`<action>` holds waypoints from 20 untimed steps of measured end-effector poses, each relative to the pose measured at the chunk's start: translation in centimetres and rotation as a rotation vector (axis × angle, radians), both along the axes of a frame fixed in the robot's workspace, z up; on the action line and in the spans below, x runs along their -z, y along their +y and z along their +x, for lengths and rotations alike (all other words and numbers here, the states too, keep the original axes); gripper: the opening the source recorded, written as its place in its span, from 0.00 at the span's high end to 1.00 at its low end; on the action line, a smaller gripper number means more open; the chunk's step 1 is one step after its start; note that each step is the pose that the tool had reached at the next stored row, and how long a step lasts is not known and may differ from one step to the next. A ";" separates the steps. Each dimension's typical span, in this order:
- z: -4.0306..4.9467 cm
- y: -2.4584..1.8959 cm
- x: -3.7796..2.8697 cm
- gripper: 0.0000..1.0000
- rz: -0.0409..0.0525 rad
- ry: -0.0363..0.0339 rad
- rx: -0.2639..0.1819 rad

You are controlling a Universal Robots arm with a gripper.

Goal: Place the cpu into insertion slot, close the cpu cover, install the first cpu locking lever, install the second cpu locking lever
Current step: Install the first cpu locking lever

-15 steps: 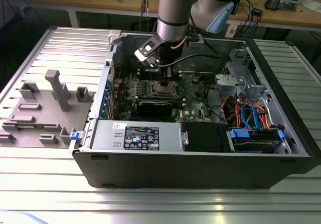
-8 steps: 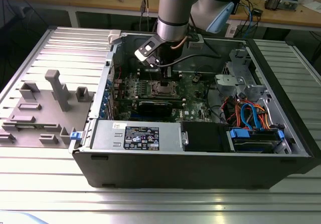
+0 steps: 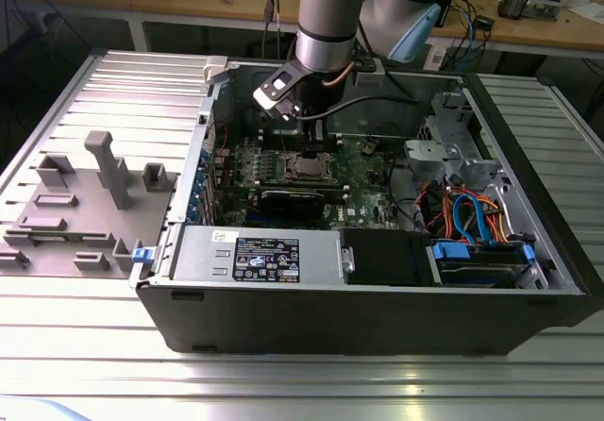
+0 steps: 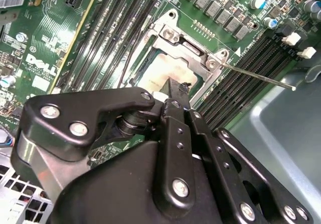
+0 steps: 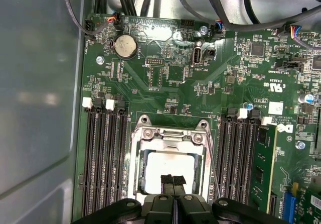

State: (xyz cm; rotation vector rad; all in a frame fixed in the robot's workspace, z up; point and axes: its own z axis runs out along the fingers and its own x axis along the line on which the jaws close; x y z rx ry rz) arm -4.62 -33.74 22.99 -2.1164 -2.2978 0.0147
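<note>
The cpu [image 5: 168,164] lies in the insertion slot [image 3: 307,165] on the green board, its pale silver top showing through the window of the cpu cover [image 5: 170,136]. The cover lies down over it. My gripper [image 5: 173,180] hangs just above the cpu, with its black fingertips [image 4: 173,99] pressed together and nothing between them. One thin wire locking lever [image 4: 261,77] juts out sideways over the memory slots, unlatched. A second thin lever [image 5: 131,151] runs along the other side of the socket.
Long black memory slots [image 5: 103,158] flank the socket on both sides. A round coin battery [image 5: 124,46] and cable bundles [image 5: 210,8] sit beyond it. The open case holds a power supply [image 3: 255,256] and a drive bay [image 3: 477,261] near its front wall.
</note>
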 end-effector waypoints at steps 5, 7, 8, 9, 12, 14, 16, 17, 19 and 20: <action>0.00 0.00 -0.75 0.89 0.0001 0.0000 0.000; 0.00 0.00 -1.26 0.89 -0.0001 0.0001 0.000; 0.00 0.00 -1.57 0.89 0.0000 0.0000 0.000; 0.00 0.00 -1.82 0.89 0.0001 0.0000 0.000; 0.00 0.00 -3.18 0.89 0.0000 0.0000 0.000; 0.00 0.00 -3.69 0.89 0.0001 0.0000 0.000; 0.00 0.00 -3.69 0.89 -0.0001 -0.0002 0.000; 0.00 0.00 -3.69 0.89 -0.0007 -0.0001 0.000; 0.00 0.00 -3.70 0.89 -0.0021 -0.0002 -0.013; 0.00 0.00 -3.69 0.89 -0.0020 -0.0002 -0.027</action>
